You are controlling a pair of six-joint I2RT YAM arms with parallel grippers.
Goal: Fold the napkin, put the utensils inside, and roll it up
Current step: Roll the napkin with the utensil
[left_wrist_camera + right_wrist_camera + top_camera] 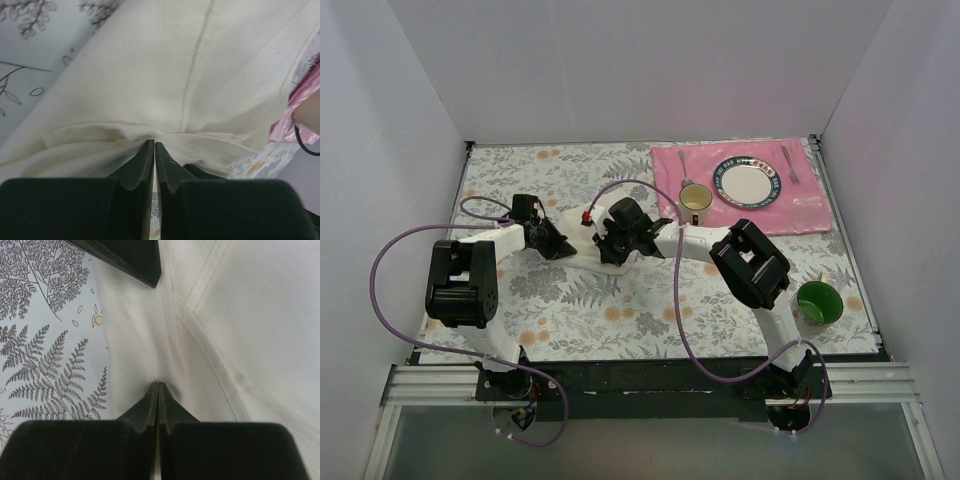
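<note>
Fern-print surface (570, 320), plain white walls (620, 70) on three sides. Napkin (200, 75) sits mid-surface between both arms. Left fingers (151, 150) closed, pinching its folded edge. Right fingers (155, 390) closed, pinching it too. Pink placemat (810, 205) far right.

Left arm (461, 281) and right arm (750, 263) bend inward, jaws shut, wrists nearly meeting.

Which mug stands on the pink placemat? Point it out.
The cream mug, left of the plate; the green mug stands off it on the floral cloth.
</note>
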